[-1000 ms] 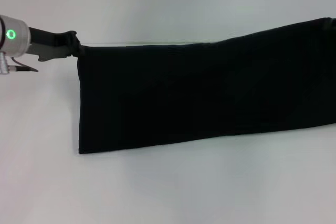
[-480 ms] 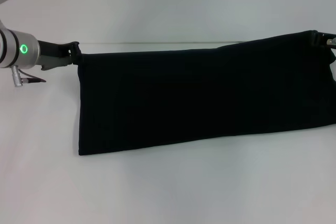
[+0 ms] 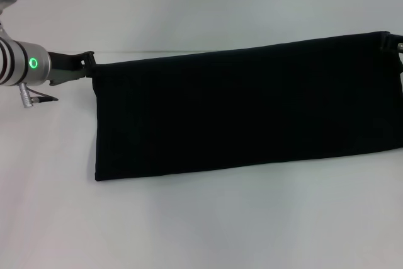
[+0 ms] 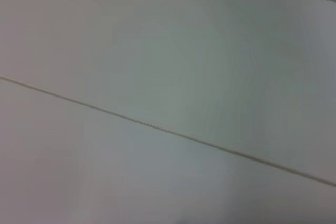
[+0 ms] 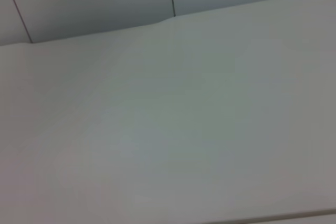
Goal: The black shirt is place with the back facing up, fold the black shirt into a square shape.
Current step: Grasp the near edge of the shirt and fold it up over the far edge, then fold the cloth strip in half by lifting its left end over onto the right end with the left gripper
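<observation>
Head view, shirt: the black shirt (image 3: 245, 114) hangs as a long band stretched between the two arms above the white table (image 3: 208, 225); its top edge still slopes up to the right
Head view, left gripper (image 3: 90, 62): pinches the shirt's upper left corner
Head view, right gripper (image 3: 393, 43): at the frame's right edge by the upper right corner; grip cannot be told
Left wrist view: only bare white surface with a seam
Right wrist view: white surface and wall panels, no shirt
Meaning: the shirt looks stretched out, probably ready for laying down
</observation>
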Tool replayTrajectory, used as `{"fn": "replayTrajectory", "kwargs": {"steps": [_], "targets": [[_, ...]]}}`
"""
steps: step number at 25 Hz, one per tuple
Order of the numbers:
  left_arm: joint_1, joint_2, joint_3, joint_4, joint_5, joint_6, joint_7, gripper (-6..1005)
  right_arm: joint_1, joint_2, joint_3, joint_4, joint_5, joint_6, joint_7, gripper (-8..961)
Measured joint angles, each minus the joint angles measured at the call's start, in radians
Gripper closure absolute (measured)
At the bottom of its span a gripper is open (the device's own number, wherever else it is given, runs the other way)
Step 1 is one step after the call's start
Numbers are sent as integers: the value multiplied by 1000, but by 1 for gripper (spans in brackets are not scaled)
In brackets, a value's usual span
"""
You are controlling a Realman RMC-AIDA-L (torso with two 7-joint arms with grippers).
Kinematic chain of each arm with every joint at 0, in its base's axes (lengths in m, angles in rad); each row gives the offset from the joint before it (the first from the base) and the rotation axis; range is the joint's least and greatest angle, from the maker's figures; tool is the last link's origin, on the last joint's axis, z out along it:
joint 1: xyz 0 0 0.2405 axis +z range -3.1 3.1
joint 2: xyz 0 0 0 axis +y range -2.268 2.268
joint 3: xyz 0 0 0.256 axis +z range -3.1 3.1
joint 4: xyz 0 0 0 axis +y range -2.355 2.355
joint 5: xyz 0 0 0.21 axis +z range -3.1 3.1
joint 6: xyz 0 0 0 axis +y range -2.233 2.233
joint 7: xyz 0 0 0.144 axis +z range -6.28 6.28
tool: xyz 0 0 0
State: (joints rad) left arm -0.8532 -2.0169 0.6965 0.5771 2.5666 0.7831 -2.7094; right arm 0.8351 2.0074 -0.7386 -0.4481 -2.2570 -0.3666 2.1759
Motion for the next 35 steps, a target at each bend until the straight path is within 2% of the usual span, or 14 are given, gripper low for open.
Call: {"fn": "replayTrajectory", "kwargs": {"steps": [7,13,18,20,22,23,25,27,28,29,31,33,35], "targets": [[-3,-3,3,-12,0,-13,0,870,12,0,-16,21,-2,35,0,851],[-3,-21,3,-5,-8,-16,9,867,21,-2,-86,32,-4,62,0,849],[-16,-41,3,16,-15,11,14,865,38,-17,-91,37,-1,66,11,847],[-17,-43,2,42,-33,60,14,864,35,-23,-90,19,1,37,17,756],[-11,-43,-2,73,-58,126,14,709,25,-30,-90,-6,0,-14,33,665],[-2,-40,-6,93,-81,179,14,631,17,-34,-90,-23,0,-52,47,620],[22,-25,-15,116,-133,262,14,608,0,-47,-88,-60,1,-132,79,518],[61,9,-36,120,-212,371,17,584,-18,-64,-86,-91,1,-220,117,416],[73,19,-49,118,-234,405,21,572,-28,-75,-84,-105,-1,-272,143,365],[96,36,-90,106,-270,481,33,561,-37,-86,-82,-117,-2,-317,166,340],[133,51,-198,91,-288,609,60,537,-50,-114,-79,-128,-4,-400,212,290],[172,58,-300,83,-287,701,76,514,-61,-142,-79,-130,-5,-476,255,239],[215,58,-359,80,-286,759,79,501,-69,-169,-79,-131,-5,-534,295,214]]}}
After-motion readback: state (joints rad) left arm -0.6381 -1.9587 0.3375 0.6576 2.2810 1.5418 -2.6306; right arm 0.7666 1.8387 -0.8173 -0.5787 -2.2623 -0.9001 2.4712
